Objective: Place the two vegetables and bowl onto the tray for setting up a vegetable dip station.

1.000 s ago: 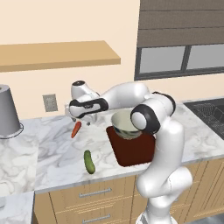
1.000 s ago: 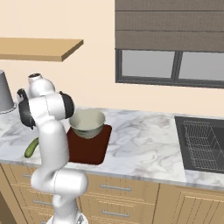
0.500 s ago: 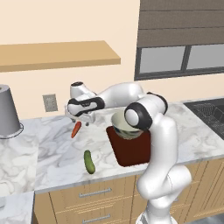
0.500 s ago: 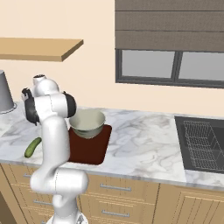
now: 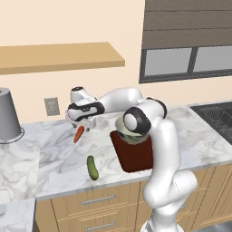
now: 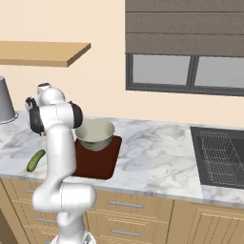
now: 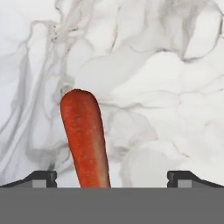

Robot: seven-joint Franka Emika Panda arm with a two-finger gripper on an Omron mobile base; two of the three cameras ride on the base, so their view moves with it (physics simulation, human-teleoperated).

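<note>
The orange-red carrot point(image 5: 78, 134) lies on the marble counter, left of the tray. My gripper point(image 5: 86, 127) hangs just above its right side, open and empty. In the hand view the carrot point(image 7: 85, 140) runs up between my spread fingertips point(image 7: 41, 178), left of the gripper point(image 7: 112, 179) midline. The dark green cucumber point(image 5: 92, 167) lies nearer the counter's front edge; it also shows in the right base view point(image 6: 35, 160). The greyish-green bowl point(image 6: 95, 133) stands on the back part of the reddish-brown tray point(image 6: 95, 167). My elbow partly hides the bowl point(image 5: 130, 138) on the tray point(image 5: 136, 158).
A tall grey metal cylinder point(image 5: 8, 115) stands at the counter's far left. A wall outlet point(image 5: 52, 107) sits behind the carrot, under a wooden shelf point(image 5: 59, 56). A sink point(image 6: 219, 157) with a wire rack lies at the far right.
My elbow has swung a little left over the bowl while the hand stays over the carrot. The carrot, cucumber, bowl and tray have not moved. The jaws stay wide.
</note>
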